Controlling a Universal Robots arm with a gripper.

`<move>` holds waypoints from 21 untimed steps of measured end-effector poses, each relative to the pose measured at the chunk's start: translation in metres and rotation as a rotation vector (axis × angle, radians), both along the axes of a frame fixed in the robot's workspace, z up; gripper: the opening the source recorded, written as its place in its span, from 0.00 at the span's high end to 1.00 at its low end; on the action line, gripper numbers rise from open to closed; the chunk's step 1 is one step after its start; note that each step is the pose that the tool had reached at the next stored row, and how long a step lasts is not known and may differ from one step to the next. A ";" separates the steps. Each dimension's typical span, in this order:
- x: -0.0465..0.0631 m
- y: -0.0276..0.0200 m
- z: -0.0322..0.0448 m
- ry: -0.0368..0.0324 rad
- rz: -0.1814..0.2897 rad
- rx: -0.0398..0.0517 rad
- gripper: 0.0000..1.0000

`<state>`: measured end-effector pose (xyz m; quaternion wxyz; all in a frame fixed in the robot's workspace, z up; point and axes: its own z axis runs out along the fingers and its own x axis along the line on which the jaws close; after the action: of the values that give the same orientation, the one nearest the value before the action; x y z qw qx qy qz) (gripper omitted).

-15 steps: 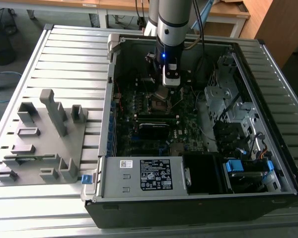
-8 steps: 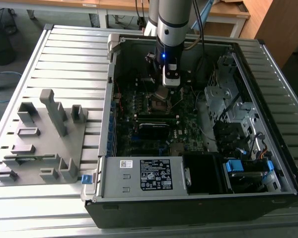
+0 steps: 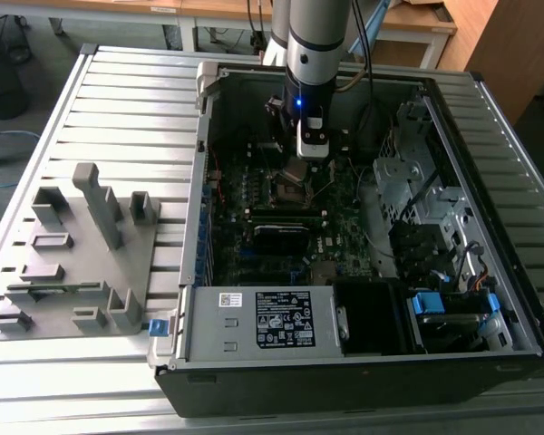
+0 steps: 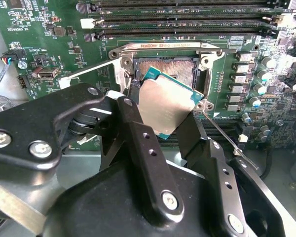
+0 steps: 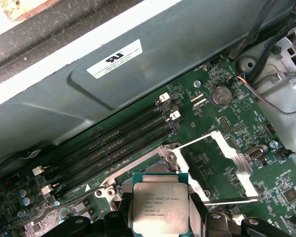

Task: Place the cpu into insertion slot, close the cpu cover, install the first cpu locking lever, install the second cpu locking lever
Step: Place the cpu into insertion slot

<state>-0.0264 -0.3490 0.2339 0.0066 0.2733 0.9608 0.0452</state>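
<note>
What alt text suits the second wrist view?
Two black fingers grip the silver-topped cpu, holding it tilted over the uncovered insertion slot on a green motherboard. Long black memory slots run beyond it.

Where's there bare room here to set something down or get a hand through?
Bare slatted table lies beyond the grey fixture, and a narrow strip runs between it and the computer case. Inside the case it is crowded: the gripper holds the chip over the socket, cables and drive cages alongside.
</note>
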 end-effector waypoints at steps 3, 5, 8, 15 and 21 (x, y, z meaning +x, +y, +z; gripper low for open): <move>0.000 0.0000 -0.0002 -0.0001 0.000 0.0001 0.46; 0.000 0.0001 -0.0015 -0.0002 0.000 0.0004 0.46; 0.000 0.0000 -0.0036 -0.0001 -0.018 0.0001 0.46; 0.000 0.0000 -0.0067 0.0001 -0.145 -0.0001 0.46; 0.000 0.0000 -0.0073 -0.0001 -0.253 0.0002 0.46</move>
<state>-0.0264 -0.3490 0.2266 0.0122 0.3922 0.9187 0.0442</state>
